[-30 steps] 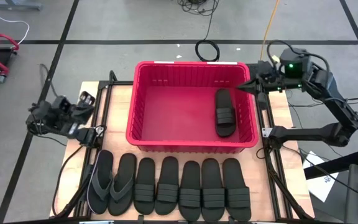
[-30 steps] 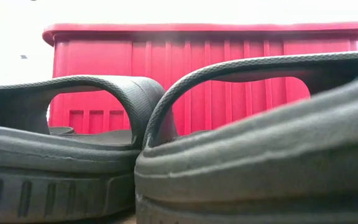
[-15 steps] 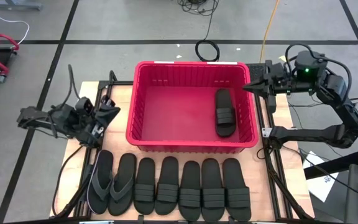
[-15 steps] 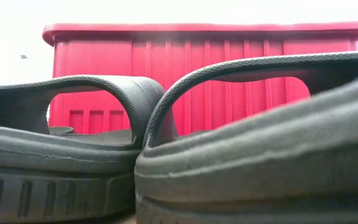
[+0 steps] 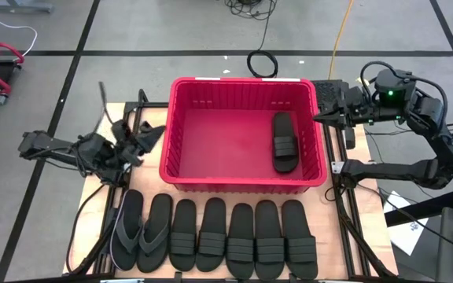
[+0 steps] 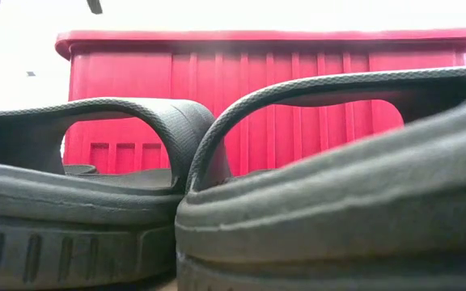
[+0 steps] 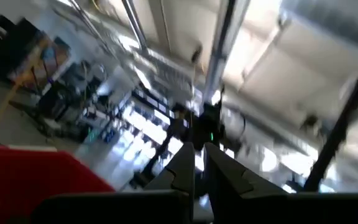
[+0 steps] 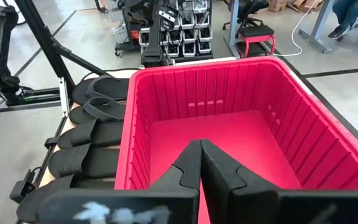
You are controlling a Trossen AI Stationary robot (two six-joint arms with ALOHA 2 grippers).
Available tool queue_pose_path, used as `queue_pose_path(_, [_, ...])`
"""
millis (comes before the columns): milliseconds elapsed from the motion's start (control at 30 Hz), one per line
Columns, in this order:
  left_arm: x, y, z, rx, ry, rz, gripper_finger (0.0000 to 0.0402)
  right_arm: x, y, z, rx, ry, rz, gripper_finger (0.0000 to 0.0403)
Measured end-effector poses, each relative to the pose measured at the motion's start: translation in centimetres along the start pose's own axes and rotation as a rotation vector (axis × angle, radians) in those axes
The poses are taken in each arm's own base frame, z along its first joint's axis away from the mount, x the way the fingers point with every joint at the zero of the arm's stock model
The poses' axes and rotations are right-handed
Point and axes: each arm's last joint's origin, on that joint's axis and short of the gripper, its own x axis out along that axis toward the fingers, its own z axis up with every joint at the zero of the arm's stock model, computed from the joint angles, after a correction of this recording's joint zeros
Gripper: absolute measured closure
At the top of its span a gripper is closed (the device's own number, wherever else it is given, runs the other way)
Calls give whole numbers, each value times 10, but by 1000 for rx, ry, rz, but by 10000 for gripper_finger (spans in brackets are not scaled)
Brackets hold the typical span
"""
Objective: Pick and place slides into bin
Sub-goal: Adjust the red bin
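Where slides (image 6: 217, 202) crowd close, bin (image 6: 273, 97) base hides.

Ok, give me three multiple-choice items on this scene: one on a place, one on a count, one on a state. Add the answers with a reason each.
1. Where does the one black rubber slide inside the large red ribbed plastic bin lie?
A. by the wall nearest the right arm
B. by the wall nearest the left arm
C. across the middle

2. How many slides lie in the row on the table in front of the bin?
A. five
B. seven
C. nine

3. How does the right pincer stand?
A. open over the bin
B. shut on a slide
C. shut, holding nothing

Answers:
1. A: the slide in the bin rests along the bin wall on the right arm's side.
2. B: the row of slides counts two thong flip-flops and five strapped ones.
3. C: the right pincer has its fingers together beside the rim, with nothing between them.
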Motion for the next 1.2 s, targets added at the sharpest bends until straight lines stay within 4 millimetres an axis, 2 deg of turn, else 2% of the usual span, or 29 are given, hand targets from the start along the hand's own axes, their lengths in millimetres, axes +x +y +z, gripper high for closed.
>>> queue_pose_path(100, [14,-9,3,85,151,-25,371,-4,2,-2,-18,-2,0,403])
queue_pose_path(200, [31,-17,14,115,286,76,371,-6,3,-2,-30,-8,-1,403])
queue_pose_path(400, [55,-27,28,115,702,211,371,-6,3,-2,-35,-6,-1,403])
queue_pose_path(533, [69,-27,19,91,938,275,371,-6,3,-5,-35,25,-4,403])
queue_pose_path(667, [80,-24,-8,68,1145,238,371,-7,2,-8,-33,57,-51,403])
queue_pose_path(933, [90,-16,-44,24,1336,213,371,-7,2,-11,-26,84,-46,403])
queue_pose_path(1100, [94,-21,-44,59,1305,109,371,-7,3,-12,-21,96,-42,403])
queue_pose_path(1200, [89,-20,-46,39,1357,139,371,-7,3,-13,-19,100,-42,403])
